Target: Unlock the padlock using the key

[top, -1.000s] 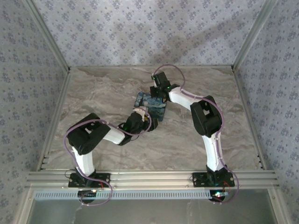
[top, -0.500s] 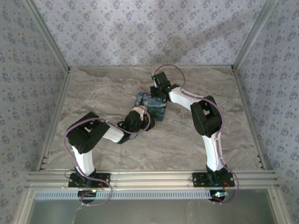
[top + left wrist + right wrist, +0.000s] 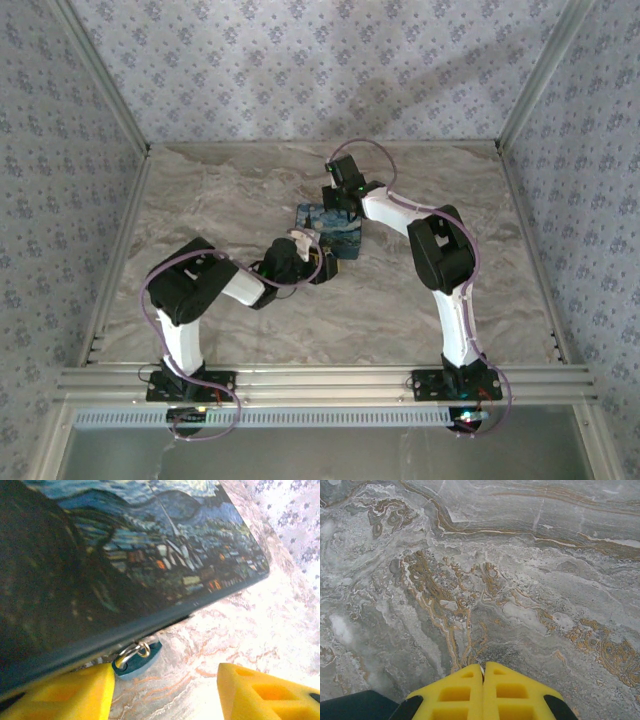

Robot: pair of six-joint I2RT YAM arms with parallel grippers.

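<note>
A padlock with a blue-green body (image 3: 135,662) and a metal shackle hangs from a ring at the edge of a flat box printed with a night-sky painting (image 3: 150,555). My left gripper (image 3: 165,682) is open and low at that edge, and its left finger (image 3: 65,692) is almost touching the padlock's body. In the top view the left gripper (image 3: 318,262) is at the near side of the box (image 3: 338,232). My right gripper (image 3: 337,204) is at the far side of the box. Its yellow fingers are pressed together (image 3: 483,669) over bare marble.
The marble tabletop (image 3: 230,190) is walled by patterned panels on the left, right and back, with an aluminium rail (image 3: 320,380) along the near edge. A dark corner of the box (image 3: 355,705) shows at the lower left of the right wrist view.
The box has slid slightly to the right. My left gripper has shifted right along its near edge. The right arm has barely moved.
</note>
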